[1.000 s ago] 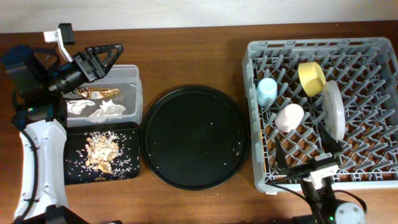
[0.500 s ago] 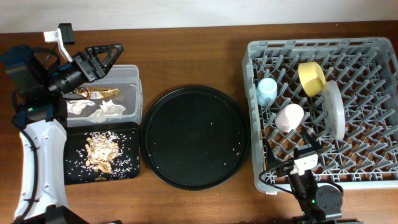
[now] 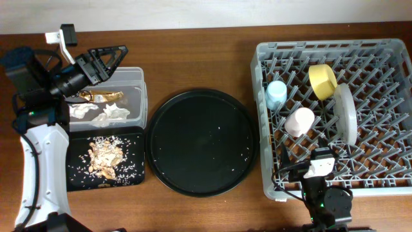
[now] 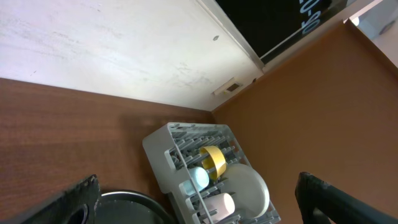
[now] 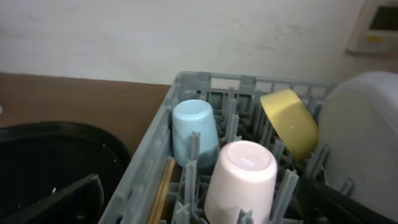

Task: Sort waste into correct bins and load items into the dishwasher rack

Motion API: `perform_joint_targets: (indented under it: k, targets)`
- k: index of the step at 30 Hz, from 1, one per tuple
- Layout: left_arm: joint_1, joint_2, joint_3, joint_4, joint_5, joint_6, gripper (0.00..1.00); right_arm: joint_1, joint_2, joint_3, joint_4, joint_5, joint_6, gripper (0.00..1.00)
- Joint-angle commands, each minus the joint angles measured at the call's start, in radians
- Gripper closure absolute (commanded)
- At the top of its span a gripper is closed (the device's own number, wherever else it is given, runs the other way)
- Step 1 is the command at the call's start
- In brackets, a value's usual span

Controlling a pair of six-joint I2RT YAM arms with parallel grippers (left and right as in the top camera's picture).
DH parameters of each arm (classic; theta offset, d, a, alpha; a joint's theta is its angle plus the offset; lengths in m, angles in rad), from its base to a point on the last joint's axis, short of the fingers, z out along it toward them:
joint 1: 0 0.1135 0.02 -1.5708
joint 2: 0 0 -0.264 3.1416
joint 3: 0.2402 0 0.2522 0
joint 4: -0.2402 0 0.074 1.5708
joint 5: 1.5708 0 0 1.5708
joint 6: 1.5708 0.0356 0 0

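Note:
The grey dishwasher rack [image 3: 322, 45] on the right holds the yellow bowl [image 3: 322, 80], blue cup [image 3: 276, 94], pink cup [image 3: 299, 121] and the plate [image 3: 344, 113] on edge. Wooden chopsticks [image 5: 163, 186] lie along its left wall. Inside the clear tub [image 3: 138, 96] are tissue wads [image 3: 109, 115] and the gold wrapper [image 3: 100, 95]. Food scraps [image 3: 106, 156] fill the small black tray [image 3: 132, 174]. My left gripper [image 3: 119, 59] hovers open and empty over the tub's back left corner. At the rack's front edge, my right gripper [image 5: 208, 199] is open and empty, facing the cups.
A large round black tray [image 3: 201, 142] with a few white grains sits between the bins and the rack. The left arm [image 3: 38, 148] runs down the table's left side. A wall lies beyond the back edge.
My right gripper has come down lower at the rack's front edge. The left arm and all objects have stayed put.

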Motion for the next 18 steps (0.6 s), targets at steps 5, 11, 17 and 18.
perform_joint_targets:
  k: [5,11,17,18]
  targets:
    - [0.004,-0.002,0.003,0.002,0.002,0.002,0.01,0.009,-0.012,-0.008,0.000,0.046,0.051,0.02]
    - [0.004,-0.002,0.003,0.002,0.002,0.002,0.01,0.008,-0.011,-0.008,0.000,0.046,0.051,0.02]
    - [0.004,-0.002,0.003,0.002,0.002,0.002,0.01,0.008,-0.011,-0.008,0.000,0.046,0.051,0.02]
    - [0.004,-0.002,0.003,0.002,0.002,0.002,0.01,0.008,-0.011,-0.008,0.000,0.046,0.051,0.02]
